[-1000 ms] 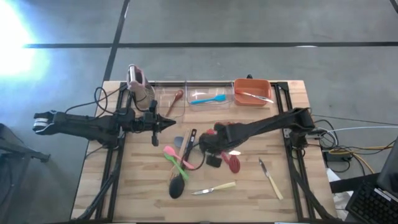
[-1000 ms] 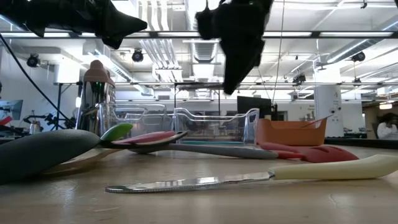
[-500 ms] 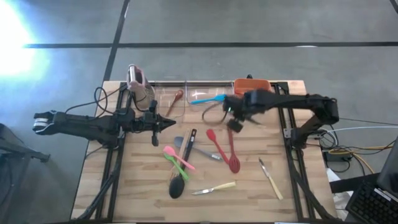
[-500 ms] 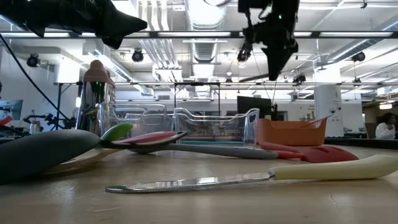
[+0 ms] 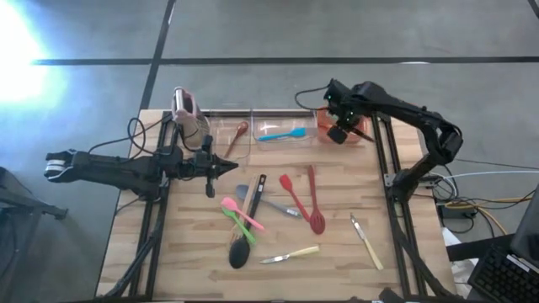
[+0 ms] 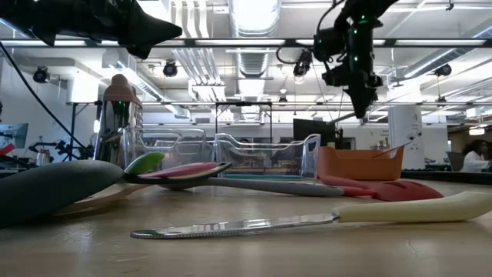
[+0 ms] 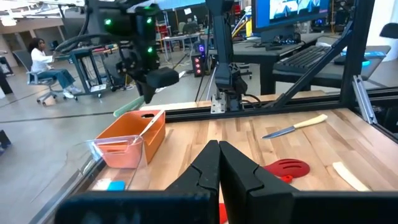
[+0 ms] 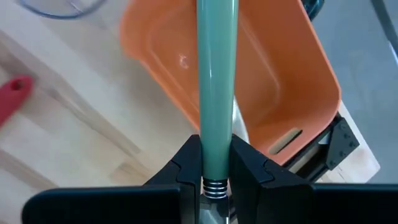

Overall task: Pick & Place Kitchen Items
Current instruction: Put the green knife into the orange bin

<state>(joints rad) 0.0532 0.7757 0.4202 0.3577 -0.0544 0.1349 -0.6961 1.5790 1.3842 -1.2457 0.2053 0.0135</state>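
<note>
Kitchen items are lying scattered over the wooden table [image 5: 177, 252], most of them near its centre in the high view. Left arm is stretching in from 9 o'clock, its left gripper [image 5: 232, 166] hanging over the table left of centre with the fingers [image 7: 205, 171] pressed together on nothing. Right arm is reaching from 3 o'clock up to about 1 o'clock, where the right gripper [image 5: 339, 126] is hovering over the orange bin [image 5: 358, 114]; its fingers [image 8: 189, 163] are clamping a pale green handle [image 8: 217, 81], which is pointing down over the bin's open inside. Clear bin [image 5: 282, 126] at 12 o'clock is holding a blue spatula [image 5: 282, 134]. Black ladle [image 5: 240, 250] is resting at 6 o'clock, with the pink spatula [image 5: 242, 214] and green spatula [image 5: 238, 220] crossing just above it. Two red utensils [image 5: 313, 210] are sitting just right of centre. One pale-handled knife [image 5: 290, 255] is lying at 6 o'clock, another [image 5: 367, 243] at 4 o'clock.
</note>
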